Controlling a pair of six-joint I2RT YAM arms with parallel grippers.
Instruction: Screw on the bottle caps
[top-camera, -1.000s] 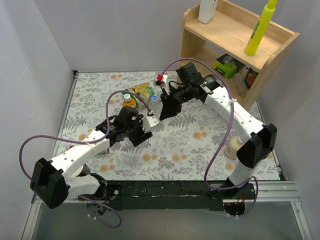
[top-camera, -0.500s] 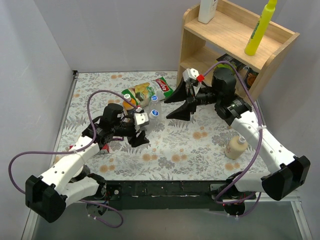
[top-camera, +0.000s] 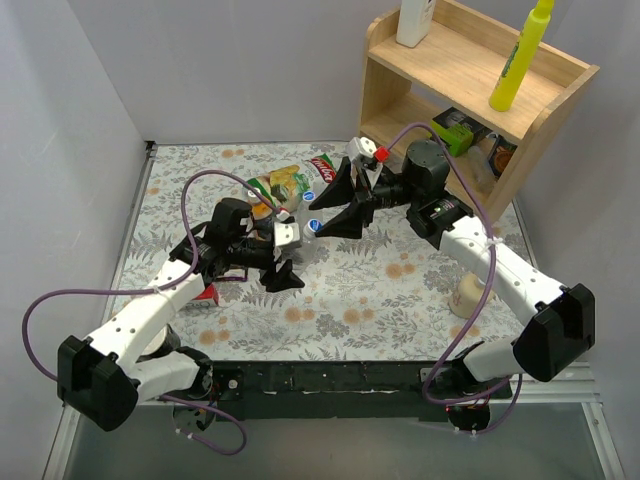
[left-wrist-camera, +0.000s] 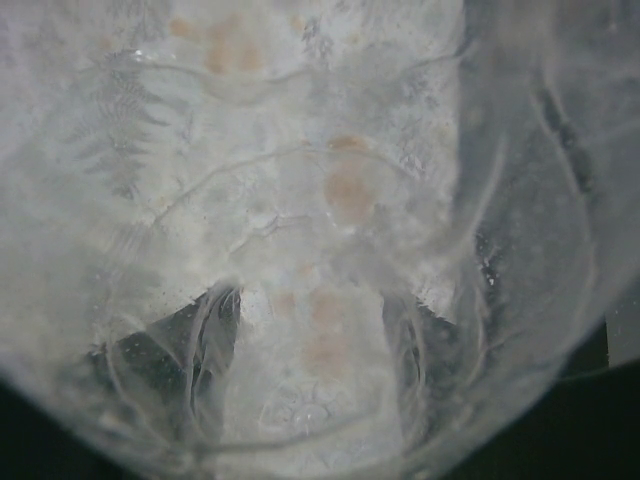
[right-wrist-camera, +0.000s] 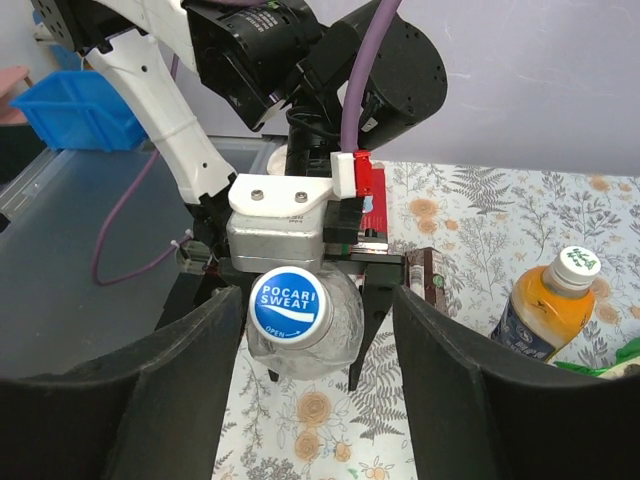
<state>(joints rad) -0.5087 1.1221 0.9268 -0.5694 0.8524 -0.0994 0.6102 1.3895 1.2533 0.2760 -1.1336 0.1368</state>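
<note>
A clear bottle (top-camera: 300, 233) lies sideways in my left gripper (top-camera: 290, 252), which is shut on its body. In the left wrist view the clear bottle (left-wrist-camera: 320, 200) fills the frame and the fingers show only dimly through it. A blue cap (right-wrist-camera: 285, 305) marked with white letters sits on the bottle's neck and faces my right gripper (right-wrist-camera: 318, 300). That gripper is open, its two dark fingers (right-wrist-camera: 170, 390) on either side of the cap, with nothing held. A small orange bottle (right-wrist-camera: 540, 310) with a whitish-green cap (right-wrist-camera: 578, 262) stands behind, to the left.
A snack bag (top-camera: 288, 180) lies behind the orange bottle (top-camera: 262, 203). A small dark box (right-wrist-camera: 430, 275) stands near the held bottle. The cream pump bottle (top-camera: 468, 293) stands at the right, below the wooden shelf (top-camera: 440, 75) with the tall yellow bottle (top-camera: 520, 60).
My right gripper was shut at the bottle's cap, then opened and drew back right; now it has come back left around the cap. The left arm lifted the bottle.
</note>
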